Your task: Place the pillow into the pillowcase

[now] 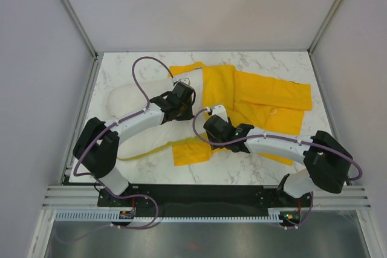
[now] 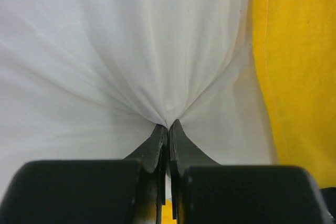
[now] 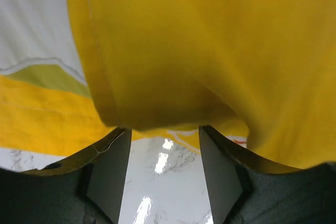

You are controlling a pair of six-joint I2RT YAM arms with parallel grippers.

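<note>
- The pillow [image 1: 119,99] lies on the left half of the desk [image 1: 260,64], partly under the left arm. Its right end meets the case [image 1: 266,98], which is spread rumpled across the middle and right.
- The left fingers [image 2: 168,129] are clenched on a pinch of the pillow's white cover, and the cloth fans out from the tips in tight folds. The yellow case sits just to the right of this pinch. The grip is close to the case, which suits steering that end of the pillow toward the opening.
- The right fingers [image 3: 163,135] are released and stand apart, with bare marble showing between them. A fold of the case hangs just at their tips, but nothing is clamped.
- My guess is that the right arm is placed to take the case's edge and hold the mouth open while the left feeds the pillow in.
- The pillow looks mostly outside the case, so the insertion seems barely begun.
- No brand, label or lettering can be read in any view, and the case shows yellow with bits of a white and red print here.
</note>
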